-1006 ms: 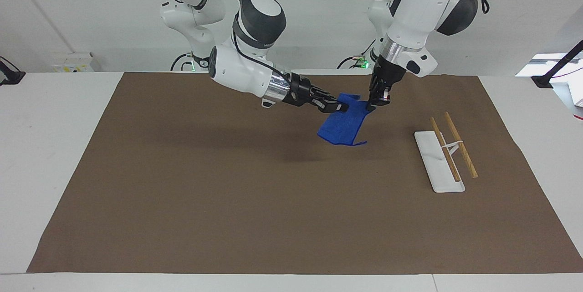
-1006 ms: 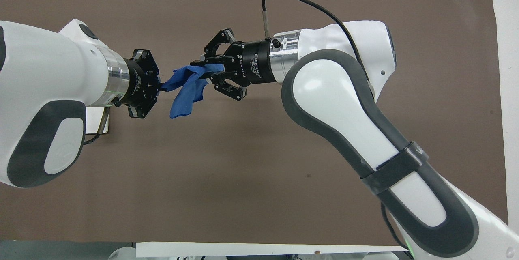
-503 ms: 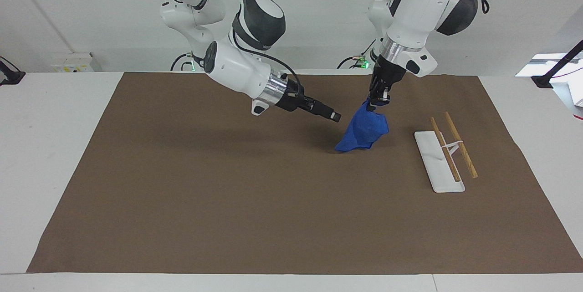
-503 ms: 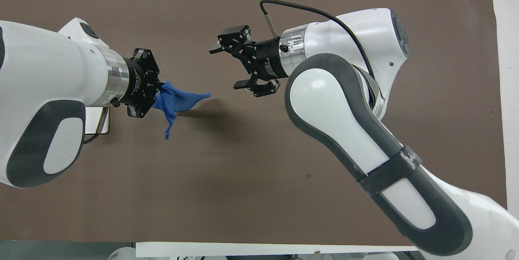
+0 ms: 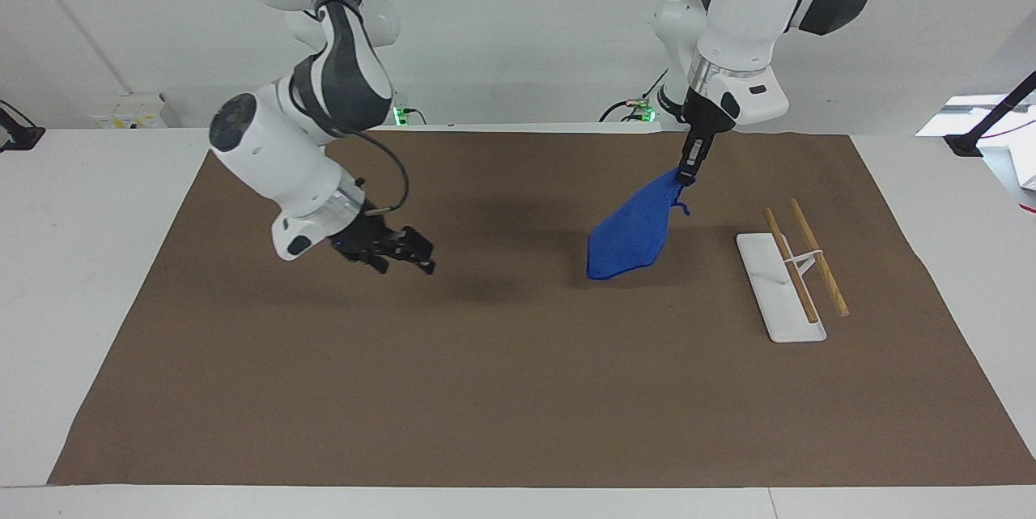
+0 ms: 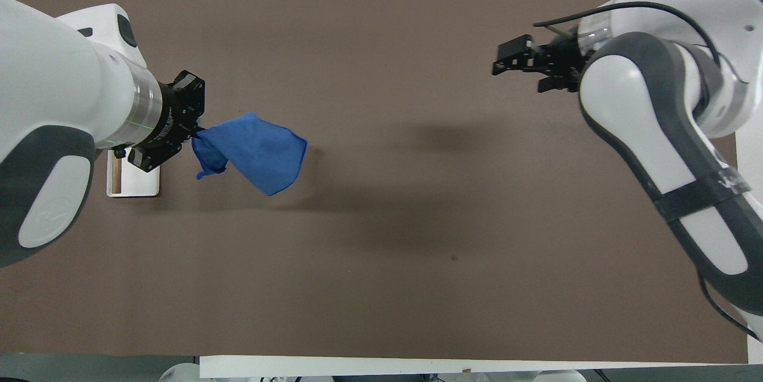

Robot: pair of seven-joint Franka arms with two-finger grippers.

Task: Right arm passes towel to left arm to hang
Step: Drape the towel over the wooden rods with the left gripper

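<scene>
The hand-over looks done: the left claw (image 5: 688, 171) is pinched on a corner of the towel (image 5: 633, 234), which hangs over the surface (image 5: 502, 389) beside the rack (image 5: 789, 276). The right claw (image 5: 402, 252), fingers spread and empty, hangs over the right arm's end. Next, I judge, comes draping it over the rack's rods; no writing is legible.

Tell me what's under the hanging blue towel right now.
The towel hangs from the left gripper over bare brown mat and its own shadow, its lowest corner close to the mat. In the overhead view it covers a small patch of mat. The rack stands beside it.
</scene>
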